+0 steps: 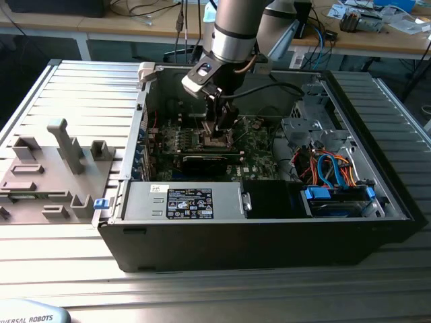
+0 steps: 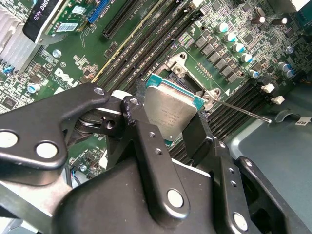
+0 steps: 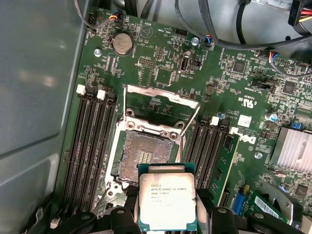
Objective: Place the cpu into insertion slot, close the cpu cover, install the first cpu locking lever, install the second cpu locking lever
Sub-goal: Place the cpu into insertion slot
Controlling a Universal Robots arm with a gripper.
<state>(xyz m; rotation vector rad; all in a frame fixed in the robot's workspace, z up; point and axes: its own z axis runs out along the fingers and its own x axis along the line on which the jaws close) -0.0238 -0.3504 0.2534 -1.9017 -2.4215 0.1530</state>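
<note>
Ribbed metal counter [image 1: 81, 87] carries the open black PC case [image 1: 269, 235], which has a black-and-white sticker [image 1: 189, 202] on the silver box along its near side. The green board [image 3: 165, 53] lies inside. My claw [image 3: 168, 214] is down in there, pinching the cpu [image 3: 167, 202] by two opposite edges with its printed lid showing. The cpu cover [image 3: 163, 96] stands flipped up and the insertion slot [image 3: 144, 156] is bare. In the first wrist view the chip overlaps one slot edge, not seated.
</note>
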